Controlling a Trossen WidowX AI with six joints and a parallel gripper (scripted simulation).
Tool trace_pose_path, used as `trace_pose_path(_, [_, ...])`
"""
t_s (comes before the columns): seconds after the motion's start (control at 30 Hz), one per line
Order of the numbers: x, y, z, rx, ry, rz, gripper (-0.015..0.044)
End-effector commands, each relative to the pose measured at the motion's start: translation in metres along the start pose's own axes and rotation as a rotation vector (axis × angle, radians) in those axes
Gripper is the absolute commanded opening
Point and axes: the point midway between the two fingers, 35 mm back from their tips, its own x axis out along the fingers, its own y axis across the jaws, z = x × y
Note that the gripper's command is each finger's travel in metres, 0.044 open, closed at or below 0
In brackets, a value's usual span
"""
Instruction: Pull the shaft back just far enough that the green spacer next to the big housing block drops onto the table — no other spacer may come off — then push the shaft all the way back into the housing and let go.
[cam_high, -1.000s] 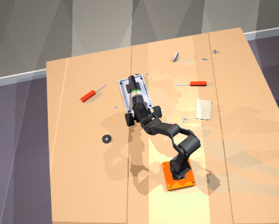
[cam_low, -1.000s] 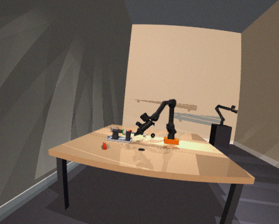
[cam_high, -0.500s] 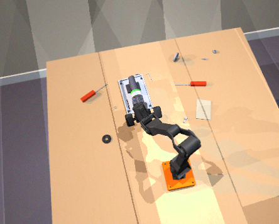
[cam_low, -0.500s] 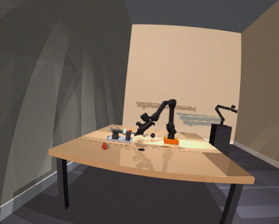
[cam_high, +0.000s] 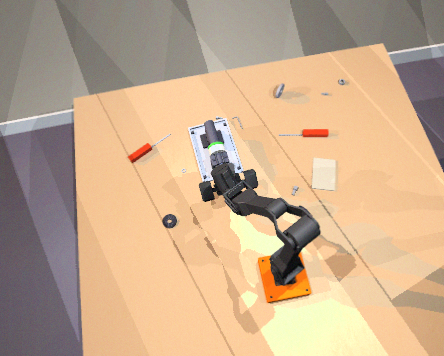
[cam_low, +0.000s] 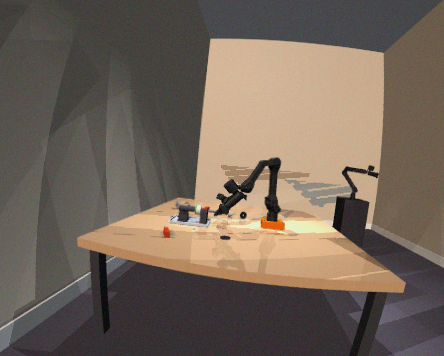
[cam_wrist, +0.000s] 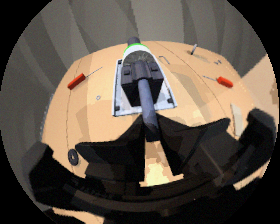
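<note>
The dark housing block (cam_high: 211, 131) (cam_low: 186, 207) (cam_wrist: 133, 41) stands at the far end of a pale base plate (cam_high: 196, 150) (cam_low: 175, 221). The green spacer (cam_high: 215, 144) (cam_low: 198, 209) (cam_wrist: 133, 47) is still up in the line of the shaft, against the housing's near side. A white spacer (cam_high: 217, 149) (cam_wrist: 142, 56) sits on its near side, followed by the dark support block (cam_high: 219, 159) (cam_low: 204, 216). The grey shaft (cam_wrist: 146, 97) sticks out of that block toward me. My gripper (cam_wrist: 148, 116) (cam_low: 217, 214) is shut on its near end. The shaft's tip inside the housing is hidden.
Red screwdrivers (cam_high: 140, 152) (cam_high: 315, 133) lie left and right of the plate. A black ring (cam_high: 172, 223) (cam_wrist: 73, 155) lies to the near left. A beige block (cam_high: 324, 174) (cam_wrist: 236, 120) lies to the right. A hex key (cam_high: 238, 122) lies by the plate's far right corner.
</note>
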Motion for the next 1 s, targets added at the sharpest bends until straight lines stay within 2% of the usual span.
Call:
trace_pose_path(0.0, [-0.0006, -0.0003, -0.0006, 0.003, 0.0, -0.002, 0.0])
trace_pose_path(0.97, [-0.0032, -0.0003, -0.0033, 0.003, 0.001, -0.002, 0.0])
